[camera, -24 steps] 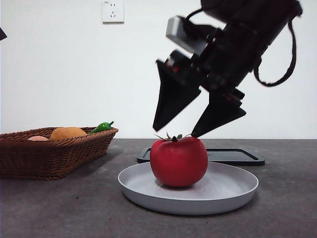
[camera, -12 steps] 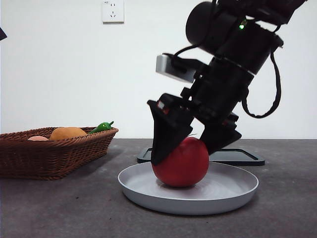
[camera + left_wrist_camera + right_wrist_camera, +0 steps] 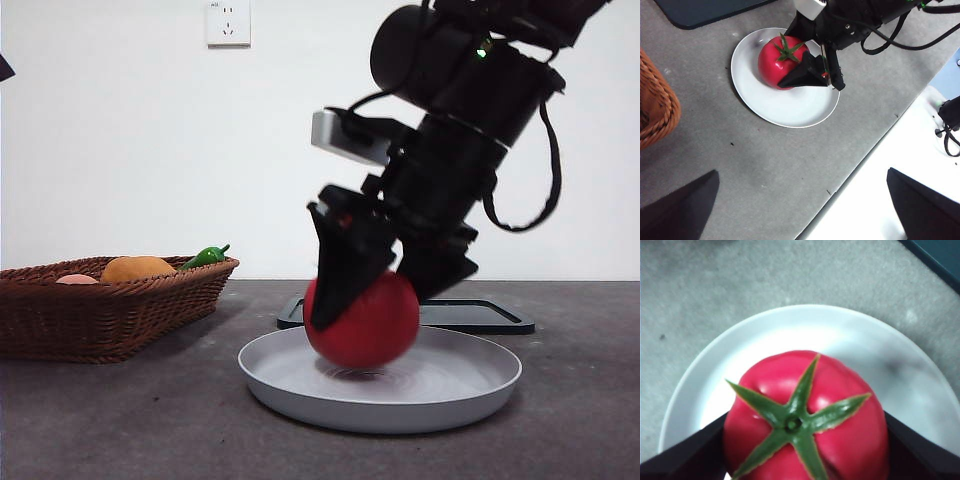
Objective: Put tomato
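We see the right claw [image 3: 385, 295] clamped on the tomato [image 3: 370, 320], one black jaw pressed to each flank, over the white plate [image 3: 470, 385] on the grey bench [image 3: 120, 420]. In the front view the tomato sits just above the plate's floor with a thin shadow beneath; we cannot tell whether it touches. The tomato is glossy, deep red and round, with soft ribs near the top and a dark green five-pointed calyx [image 3: 792, 422], its leaves edged paler. In the right wrist view the fruit [image 3: 805, 420] fills the gap between the jaws, centred over the plate [image 3: 690, 385].

The left claw [image 3: 800, 205] hangs high above the bench edge, jaws spread wide and holding nothing.

A wicker basket [image 3: 110, 310] stands well apart from the plate, holding an orange fruit [image 3: 137, 268] and a green pepper [image 3: 205, 256]. A dark tray [image 3: 480, 315] lies just behind the plate.
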Robot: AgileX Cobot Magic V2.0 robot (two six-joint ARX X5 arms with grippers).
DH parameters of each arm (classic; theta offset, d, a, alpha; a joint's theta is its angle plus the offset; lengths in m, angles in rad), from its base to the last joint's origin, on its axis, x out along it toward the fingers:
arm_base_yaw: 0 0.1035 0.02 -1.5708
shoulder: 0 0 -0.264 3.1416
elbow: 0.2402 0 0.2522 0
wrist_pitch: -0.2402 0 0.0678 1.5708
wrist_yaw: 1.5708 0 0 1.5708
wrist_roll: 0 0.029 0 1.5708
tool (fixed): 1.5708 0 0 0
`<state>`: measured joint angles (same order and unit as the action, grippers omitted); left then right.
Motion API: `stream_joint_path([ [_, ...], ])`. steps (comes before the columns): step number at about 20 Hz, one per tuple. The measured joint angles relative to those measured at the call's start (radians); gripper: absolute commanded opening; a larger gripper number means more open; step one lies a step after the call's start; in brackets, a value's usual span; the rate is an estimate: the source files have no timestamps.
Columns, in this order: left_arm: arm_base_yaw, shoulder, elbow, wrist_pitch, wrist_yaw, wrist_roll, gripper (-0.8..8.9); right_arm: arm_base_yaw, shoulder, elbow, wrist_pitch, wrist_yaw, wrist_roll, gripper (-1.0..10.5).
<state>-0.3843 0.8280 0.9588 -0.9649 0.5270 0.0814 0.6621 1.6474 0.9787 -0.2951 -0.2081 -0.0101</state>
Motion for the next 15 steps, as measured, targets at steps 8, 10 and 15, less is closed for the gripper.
stream_joint_path([
  [8, 0.0, 0.0, 0.0, 0.001, 0.0, 0.0, 5.28, -0.069, -0.058, 0.259, -0.039, 0.054, -0.001, 2.2],
  [10, 0.0, 0.0, 0.0, 0.003, 0.0, 0.0, 5.28, -0.13, -0.012, 0.336, -0.041, 0.055, -0.001, 2.2],
  [15, 0.0, 0.0, 0.0, 0.003, 0.0, 0.0, 5.28, -0.24, 0.208, 0.488, -0.042, 0.052, -0.012, 2.2],
])
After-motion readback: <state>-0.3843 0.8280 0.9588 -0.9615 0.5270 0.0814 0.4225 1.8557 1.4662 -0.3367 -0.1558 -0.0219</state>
